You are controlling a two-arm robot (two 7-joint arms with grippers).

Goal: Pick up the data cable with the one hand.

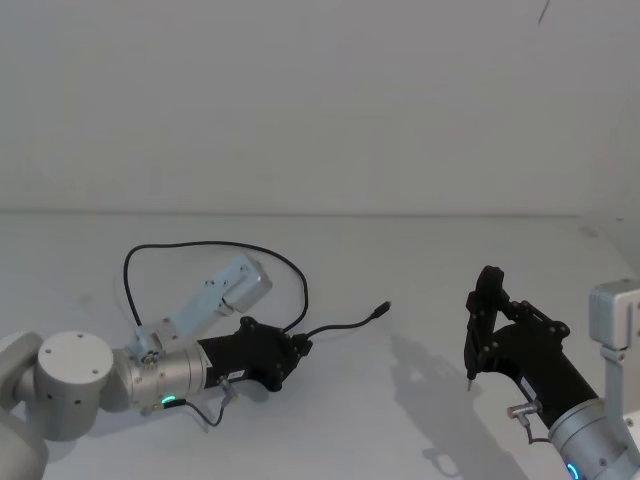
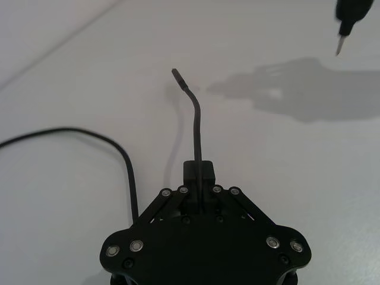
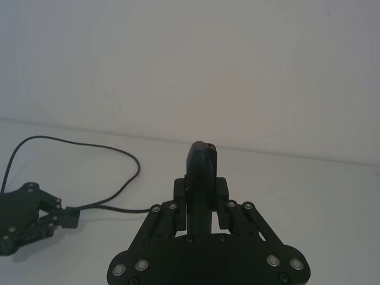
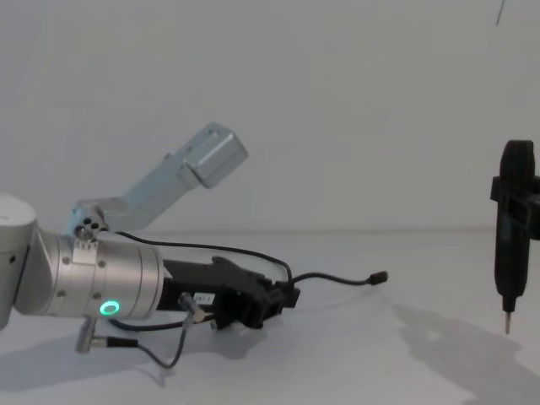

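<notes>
closest in, behind the left claw (image 2: 198, 173), sits its silver cylinder (image 4: 101, 283) with a green ring light (image 4: 108, 309). under that cylinder a grey wire (image 4: 126, 342) runs from a silver elbow plug (image 4: 84, 337) and sags toward the white counter (image 1: 400, 260), short of the claw's front. a pale bracket (image 4: 207, 156) rises from the same wrist, slanting up above and behind the claw.

the left claw lies low over the counter, pointing away from the robot and to its right, its jaws pinched narrow on the cable (image 2: 196, 119). a short end of the cable sticks out ahead of the claw, bends a little, and finishes in a small black plug (image 2: 176, 72). that end's shadow falls apart from it, so it seems to be off the surface. the long part leaves the claw beside the short end and sweeps in a wide loop to the claw's left and farther out. it then passes behind the bracket, where its far end is hidden.

well to the right of the left claw, apart from the cable, the right claw (image 3: 202, 153) stands off the counter, jaws closed on an upright black pen-like tool with its thin metal tip down. its shadow (image 2: 297, 89) lies on the counter between the two claws. farthest from the left claw is a plain pale wall (image 1: 320, 100).
</notes>
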